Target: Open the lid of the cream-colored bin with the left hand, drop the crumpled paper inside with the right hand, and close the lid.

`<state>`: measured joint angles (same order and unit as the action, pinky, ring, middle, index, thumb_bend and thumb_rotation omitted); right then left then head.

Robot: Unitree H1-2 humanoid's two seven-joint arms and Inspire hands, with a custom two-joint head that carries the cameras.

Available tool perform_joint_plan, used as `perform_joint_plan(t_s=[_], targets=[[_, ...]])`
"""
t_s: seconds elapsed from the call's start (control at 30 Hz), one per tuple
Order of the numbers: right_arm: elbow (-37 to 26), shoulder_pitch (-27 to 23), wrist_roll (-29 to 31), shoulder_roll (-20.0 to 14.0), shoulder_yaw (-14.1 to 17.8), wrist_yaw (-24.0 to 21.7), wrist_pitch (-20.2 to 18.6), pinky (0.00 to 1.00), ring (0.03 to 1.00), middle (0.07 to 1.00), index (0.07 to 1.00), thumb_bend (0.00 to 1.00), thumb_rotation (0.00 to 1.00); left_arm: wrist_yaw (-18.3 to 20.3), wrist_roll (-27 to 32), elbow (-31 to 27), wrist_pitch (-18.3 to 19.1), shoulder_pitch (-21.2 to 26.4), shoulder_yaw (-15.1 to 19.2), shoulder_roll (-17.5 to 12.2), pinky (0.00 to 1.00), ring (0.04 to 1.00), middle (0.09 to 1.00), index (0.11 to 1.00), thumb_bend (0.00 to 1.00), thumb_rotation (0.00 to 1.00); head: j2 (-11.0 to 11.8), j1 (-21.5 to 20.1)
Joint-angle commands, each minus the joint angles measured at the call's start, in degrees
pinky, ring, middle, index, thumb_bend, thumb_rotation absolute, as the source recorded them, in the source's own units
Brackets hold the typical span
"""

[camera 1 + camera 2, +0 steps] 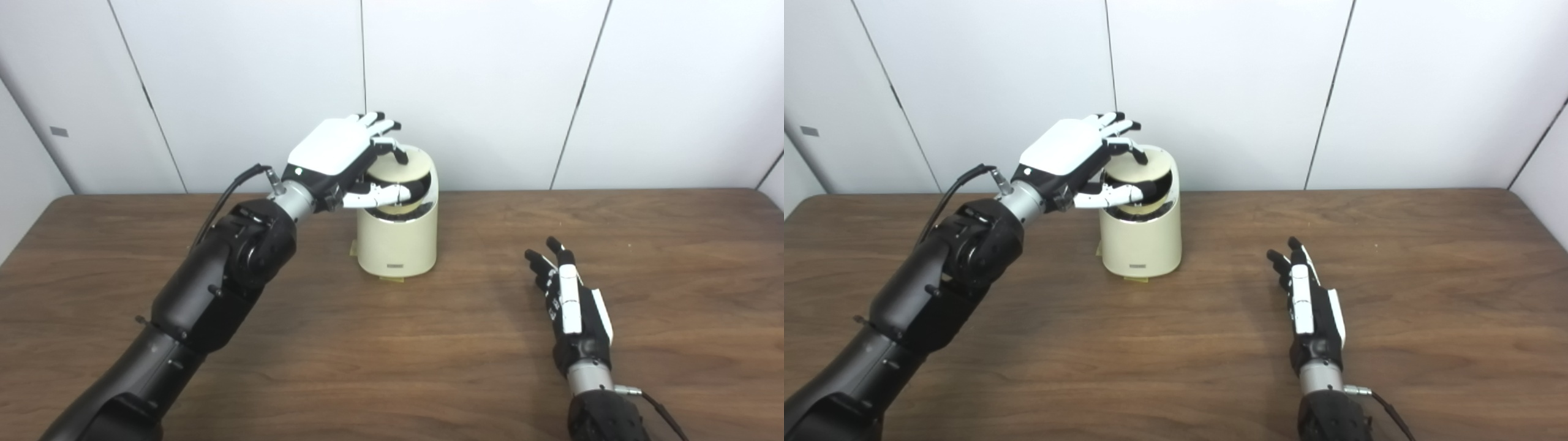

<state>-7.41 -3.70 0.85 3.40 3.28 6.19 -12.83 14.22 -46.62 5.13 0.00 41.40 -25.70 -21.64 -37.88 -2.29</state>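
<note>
The cream-colored bin (398,245) stands upright on the table near the back middle. Its round lid (411,168) is tilted, with a dark gap showing under its front edge. My left hand (334,152) is over the bin, with fingers curled on top of the lid and the thumb (380,196) across the gap below it. My right hand (569,300) is held above the table to the right of the bin, fingers spread and empty. No crumpled paper is in view.
The brown wooden table (429,343) runs across the whole view. White wall panels (490,92) stand right behind the bin. A small yellowish tab (392,279) sticks out under the bin's base.
</note>
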Motion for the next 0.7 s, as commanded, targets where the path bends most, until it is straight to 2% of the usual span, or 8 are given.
perform_joint_plan(t_s=[0.0,0.47,0.67], targets=[[-1.18,-0.11,0.60,-0.15,-0.30,-1.02,-1.05,0.95,0.902,0.843,0.955,0.52,1.00,0.45,-1.96,-2.56,-0.21,1.19,0.38,-0.95,1.00,1.000,0.942,0.746,0.64,1.00,-0.22,-0.13],[-3.59,-0.35,-0.17,-1.63,0.22,-0.89,-4.11,0.93,0.911,0.829,0.947,0.52,1.00,4.70,-7.13,-6.12,1.31,-3.15,0.20,0.19,1.00,1.000,0.956,0.777,0.64,1.00,-1.85,-0.12],[-4.60,0.28,0.04,-1.52,0.34,-0.97,-4.93,0.93,0.909,0.832,0.947,0.52,1.00,4.07,-8.67,-5.99,0.90,-5.07,-0.10,0.65,1.00,1.000,0.954,0.767,0.61,1.00,-2.26,-0.42]])
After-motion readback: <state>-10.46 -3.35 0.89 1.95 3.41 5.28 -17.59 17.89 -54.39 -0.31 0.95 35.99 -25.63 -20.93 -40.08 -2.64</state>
